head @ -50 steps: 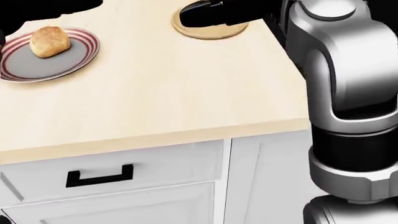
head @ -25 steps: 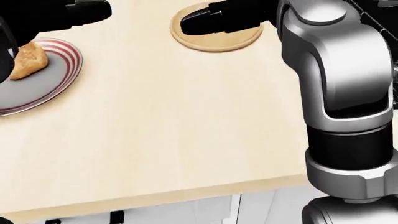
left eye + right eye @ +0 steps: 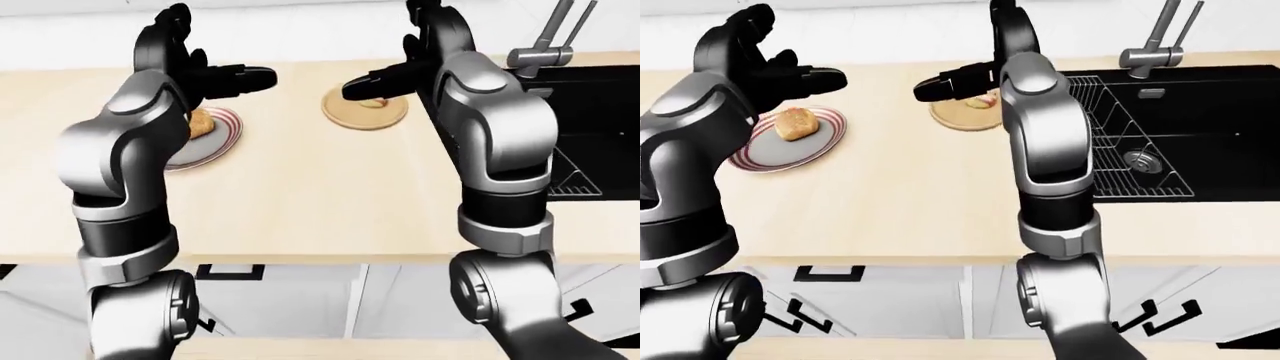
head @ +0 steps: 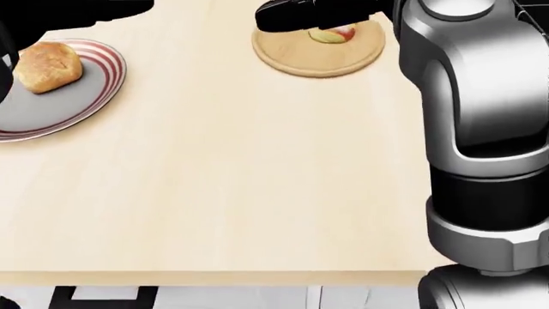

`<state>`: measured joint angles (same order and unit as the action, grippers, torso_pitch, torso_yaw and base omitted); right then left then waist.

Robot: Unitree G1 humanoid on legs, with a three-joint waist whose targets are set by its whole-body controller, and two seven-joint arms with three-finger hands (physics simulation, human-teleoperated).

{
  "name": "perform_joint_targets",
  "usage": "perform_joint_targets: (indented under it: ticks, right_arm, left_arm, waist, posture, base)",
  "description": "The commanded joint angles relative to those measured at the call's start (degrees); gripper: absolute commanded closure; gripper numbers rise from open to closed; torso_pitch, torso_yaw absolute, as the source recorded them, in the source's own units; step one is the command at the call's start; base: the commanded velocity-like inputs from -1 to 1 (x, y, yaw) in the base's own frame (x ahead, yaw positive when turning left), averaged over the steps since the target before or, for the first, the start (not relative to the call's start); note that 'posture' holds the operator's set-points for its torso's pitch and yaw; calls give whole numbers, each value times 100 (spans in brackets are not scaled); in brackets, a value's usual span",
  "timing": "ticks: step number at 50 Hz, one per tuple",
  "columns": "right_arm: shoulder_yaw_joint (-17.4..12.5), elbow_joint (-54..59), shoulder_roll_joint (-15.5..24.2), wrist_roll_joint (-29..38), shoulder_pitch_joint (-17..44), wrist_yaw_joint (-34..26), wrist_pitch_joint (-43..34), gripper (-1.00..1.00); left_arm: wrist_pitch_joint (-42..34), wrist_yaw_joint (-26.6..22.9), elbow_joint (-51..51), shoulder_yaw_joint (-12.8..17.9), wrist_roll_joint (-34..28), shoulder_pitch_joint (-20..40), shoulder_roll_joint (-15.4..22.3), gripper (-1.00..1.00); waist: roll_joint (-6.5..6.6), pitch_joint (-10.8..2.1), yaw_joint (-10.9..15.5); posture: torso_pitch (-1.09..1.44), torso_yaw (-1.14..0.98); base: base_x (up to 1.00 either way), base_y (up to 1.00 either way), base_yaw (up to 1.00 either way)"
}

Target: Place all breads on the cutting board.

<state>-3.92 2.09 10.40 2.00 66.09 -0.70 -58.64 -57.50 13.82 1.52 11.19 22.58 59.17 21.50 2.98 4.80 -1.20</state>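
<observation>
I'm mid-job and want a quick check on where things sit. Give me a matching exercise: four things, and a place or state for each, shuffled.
Things:
1. bread roll
2. cutting board
3. left hand
4. sink

Places or states:
A. black, at the right of the right-eye view
B. open, raised above the plate
C. on the striped plate
D. round, wooden, under the right hand

Pairs: 1-C, 2-D, 3-B, 4-A

No readable text, label, brand, number or sign appears on anything in these views.
</observation>
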Motion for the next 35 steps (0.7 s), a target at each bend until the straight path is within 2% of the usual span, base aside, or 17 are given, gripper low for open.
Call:
perform_joint_targets:
  ticks: [1,3,5,11,14,17,18,22,24,27,28,29,30,31,32,34,35]
  right_arm:
    - [18,-189,9,-12,220,-23,203,-100]
    - [13,-191,6,-16,245,-33,204,-100]
    - [20,-210,15,-13,254,-49,190,-100]
    - [8,-19,59,16,410,-94,250,-100]
    - [-9,51,49,14,430,-87,309,-100]
    - [-6,110,64,31,450,-62,305,-100]
    - [-33,110,51,17,452,-44,349,-100]
    - [-48,96,71,-28,465,-22,351,-100]
    - [-40,134,85,-41,483,-25,383,-100]
    - [-18,188,68,-29,510,20,349,-100]
    - [-29,162,52,-39,515,34,352,-100]
    - [-23,151,50,-39,505,42,367,-100]
    - [-29,138,44,-44,496,51,366,-100]
    - [-30,115,38,-57,485,50,367,-100]
    - [-25,117,41,-57,481,54,374,-100]
    - [-14,126,38,-66,480,47,373,-100]
    - [-6,129,39,-67,489,41,370,-100]
  left_arm:
    - [166,9,139,85,-37,145,86,-100]
    - [134,20,155,87,-31,169,83,-100]
    - [141,18,136,85,-31,184,81,-100]
    - [171,-24,27,84,-61,260,130,-100]
    - [187,-50,10,88,-85,229,156,-100]
    - [199,-65,6,81,-100,216,153,-100]
    - [195,-68,5,85,-102,224,153,-100]
    - [250,-132,-131,84,-151,277,210,-100]
    - [197,-146,-107,97,-155,291,240,-100]
    - [201,-158,-109,110,-166,281,239,-100]
    - [177,-154,-87,112,-161,287,235,-100]
    - [147,-146,-65,116,-155,299,236,-100]
    - [175,-158,-75,118,-159,280,237,-100]
    - [189,-166,-80,120,-161,271,239,-100]
    - [189,-167,-80,123,-161,267,240,-100]
    - [183,-161,-55,129,-156,246,231,-100]
    - [174,-155,-46,127,-155,241,229,-100]
  waist:
    - [81,-227,10]
    - [-11,-217,26]
    - [-8,-424,57]
    - [-102,-368,103]
    - [-284,-335,177]
    - [-651,-295,214]
    - [-449,-264,176]
    - [-234,-361,168]
    - [-83,-107,106]
    - [108,-2,19]
    - [106,-292,-19]
    - [162,-355,-53]
    - [-9,-297,-25]
    - [57,-293,-44]
    - [154,-466,-28]
    - [157,-255,28]
    - [136,-280,54]
  posture:
    - [0,0]
    - [0,0]
    - [0,0]
    - [0,0]
    - [0,0]
    - [0,0]
    - [0,0]
    - [0,0]
    - [0,0]
    - [0,0]
    - [0,0]
    - [0,0]
    - [0,0]
    - [0,0]
    - [0,0]
    - [0,0]
    - [0,0]
  base:
    - [0,0,0]
    - [0,0,0]
    - [12,0,0]
    - [29,0,0]
    - [37,0,0]
    - [33,0,0]
    - [0,0,0]
    - [7,0,0]
    - [50,0,0]
    - [36,0,0]
    - [0,0,0]
    - [0,0,0]
    - [0,0,0]
    - [0,0,0]
    - [22,0,0]
    - [39,0,0]
    - [39,0,0]
